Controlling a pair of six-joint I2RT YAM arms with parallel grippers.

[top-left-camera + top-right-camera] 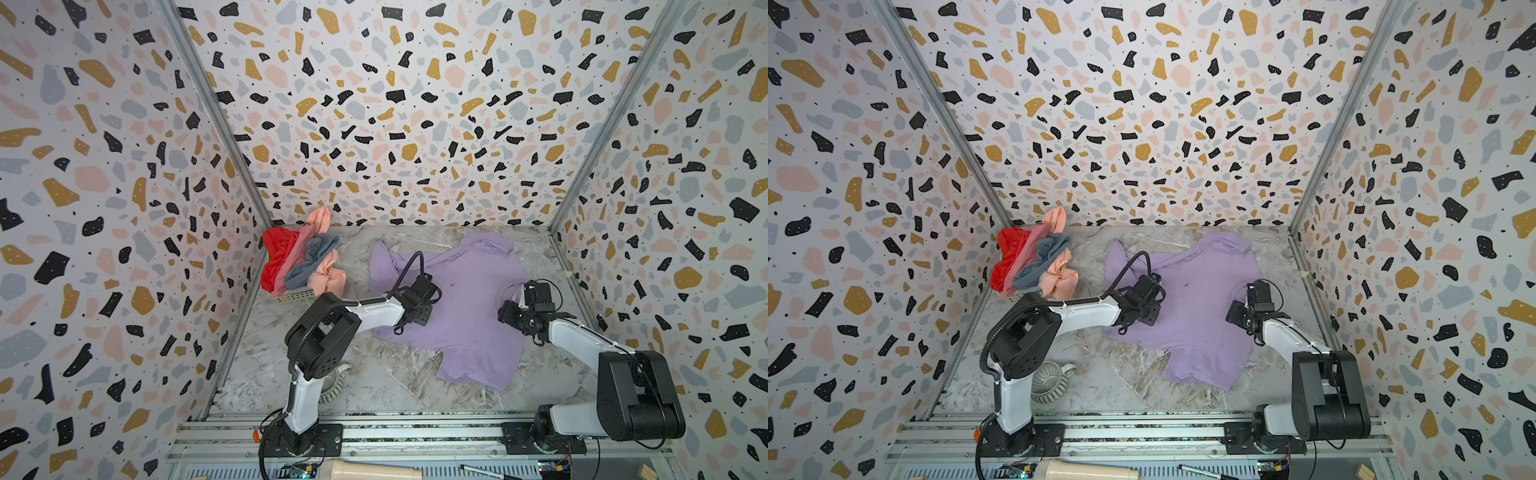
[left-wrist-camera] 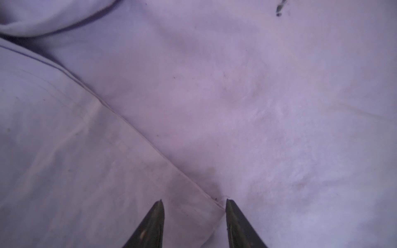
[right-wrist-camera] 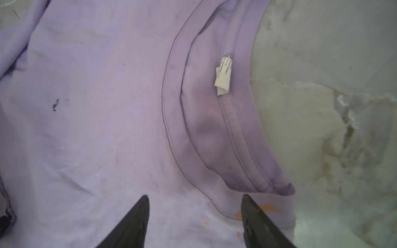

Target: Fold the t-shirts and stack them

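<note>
A lilac t-shirt (image 1: 469, 299) (image 1: 1200, 299) lies spread on the marble table, its collar towards the right wall. A small white neck label (image 3: 223, 77) shows inside the collar. My left gripper (image 1: 415, 322) (image 2: 194, 200) is low over the shirt's left part. Its jaws stand apart, with a hemmed fold edge of lilac cloth between the tips. My right gripper (image 1: 506, 309) (image 3: 195, 196) is open and low over the cloth right beside the collar seam. Red (image 1: 276, 257), dusty pink (image 1: 297, 253), grey-blue (image 1: 309, 262) and peach (image 1: 330, 276) t-shirts are heaped crumpled at the back left.
The heap sits in a pale basket (image 1: 297, 296) against the left wall. A ribbed grey-green mug (image 1: 1050, 380) lies beside the left arm's base. Patterned walls close three sides. A metal rail (image 1: 415, 428) runs along the front, with a wooden piece and a pen beyond it.
</note>
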